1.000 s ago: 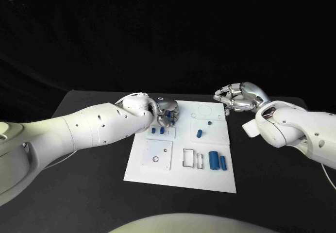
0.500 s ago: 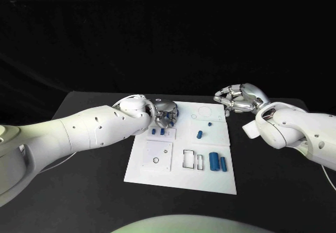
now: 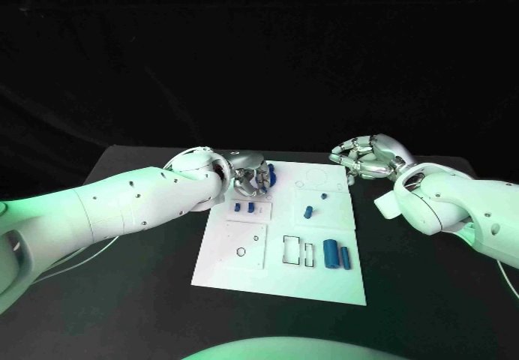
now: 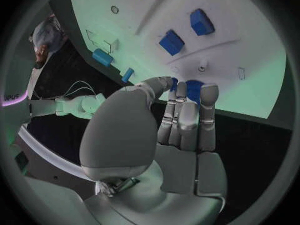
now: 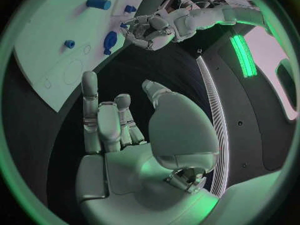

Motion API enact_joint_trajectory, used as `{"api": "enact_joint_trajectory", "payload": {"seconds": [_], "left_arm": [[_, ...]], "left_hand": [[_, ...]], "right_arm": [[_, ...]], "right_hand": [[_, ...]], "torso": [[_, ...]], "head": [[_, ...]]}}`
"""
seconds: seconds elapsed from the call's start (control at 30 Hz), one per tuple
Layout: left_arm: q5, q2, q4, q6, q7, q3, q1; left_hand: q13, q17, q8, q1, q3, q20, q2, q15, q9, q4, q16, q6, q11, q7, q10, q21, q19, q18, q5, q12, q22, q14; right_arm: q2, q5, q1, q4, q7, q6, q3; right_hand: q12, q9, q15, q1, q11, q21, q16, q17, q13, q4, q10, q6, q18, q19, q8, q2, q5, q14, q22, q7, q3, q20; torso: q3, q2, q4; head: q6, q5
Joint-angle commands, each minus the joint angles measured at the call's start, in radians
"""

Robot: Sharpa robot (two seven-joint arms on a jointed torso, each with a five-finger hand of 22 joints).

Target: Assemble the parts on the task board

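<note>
The white task board (image 3: 271,276) lies in the middle of the black table. My left hand (image 3: 249,178) hovers over the board's far left corner and pinches a blue part (image 3: 271,178) in its fingertips; the left wrist view shows this blue part (image 4: 194,89) between the fingers. In the right wrist view the left hand (image 5: 150,31) holds the same blue part (image 5: 110,39) above the board (image 5: 44,40). My right hand (image 3: 366,157) hangs past the board's far right corner, fingers loosely bent and apart, holding nothing.
On the board lie two small blue blocks (image 3: 245,204), a blue piece (image 3: 308,208) in the middle, and two blue cylinders (image 3: 337,252) beside rectangular slots. Bare black table surrounds the board.
My left hand has turned a little above the far left corner, so the larger blue part on the board behind its fingers shows more. The right hand has barely moved.
</note>
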Motion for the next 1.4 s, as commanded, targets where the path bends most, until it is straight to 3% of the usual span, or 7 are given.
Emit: {"api": "enact_joint_trajectory", "payload": {"seconds": [0.03,0.23,0.53,1.4], "left_arm": [[0.053,-0.017,0.022,0.0,0.019,0.006,-0.005],[0.06,-0.046,0.034,0.012,0.015,0.017,-0.015],[0.061,-0.074,0.03,0.011,0.012,0.02,-0.018],[0.023,-0.082,0.018,0.036,-0.014,0.021,-0.018]], "left_hand": [[-0.003,-0.022,-0.011,-0.013,-0.003,0.0,-0.005,0.004,-0.002,-0.003,-0.012,-0.001,0.003,0.009,0.008,-0.014,-0.018,-0.006,0.002,-0.014,-0.017,-0.012],[-0.003,-0.027,-0.013,-0.013,-0.003,0.0,-0.005,0.005,-0.002,-0.005,-0.015,-0.001,0.004,0.01,0.01,-0.017,-0.021,-0.005,0.001,-0.019,-0.02,-0.015],[-0.004,-0.028,-0.014,-0.013,-0.002,0.0,-0.005,0.006,-0.003,-0.005,-0.016,-0.001,0.004,0.01,0.01,-0.018,-0.022,-0.005,0.001,-0.022,-0.022,-0.016],[-0.004,-0.053,-0.019,-0.009,-0.002,0.0,-0.005,0.006,-0.003,-0.011,-0.026,-0.001,0.005,0.011,0.013,-0.024,-0.029,-0.003,0.0,-0.031,-0.031,-0.025]], "right_arm": [[-0.001,-0.011,-0.001,0.0,0.007,0.016,0.0],[-0.003,-0.011,-0.001,0.001,0.005,0.016,0.0],[-0.001,-0.011,-0.002,-0.001,0.004,0.017,0.0],[0.0,-0.012,-0.003,-0.002,0.003,0.017,0.0]], "right_hand": [[-0.001,0.002,0.003,0.01,0.001,-0.004,-0.006,0.001,-0.001,0.005,-0.005,-0.002,0.02,-0.008,0.002,-0.001,0.004,-0.006,-0.002,-0.002,0.001,0.0],[-0.001,0.002,0.003,0.01,0.001,-0.004,-0.006,0.001,-0.001,0.005,-0.005,-0.002,0.02,-0.008,0.002,-0.001,0.004,-0.006,-0.002,-0.002,0.001,0.0],[0.0,0.003,0.002,0.01,0.0,-0.006,-0.006,0.002,-0.001,0.006,-0.003,0.0,0.02,-0.007,0.005,-0.001,0.004,-0.005,-0.002,-0.003,0.0,0.0],[0.0,0.003,0.002,0.011,0.0,-0.006,-0.006,0.003,-0.001,0.006,-0.003,0.0,0.02,-0.006,0.006,-0.001,0.004,-0.005,-0.003,-0.003,0.0,0.0]], "torso": [[-0.0005,0.002,-0.0016],[-0.0001,0.002,0.0002],[-0.0008,0.003,-0.0013],[0.0,0.002,-0.002]], "head": [[0.0,0.0],[-0.003,-0.002],[-0.005,-0.003],[-0.008,-0.003]]}}
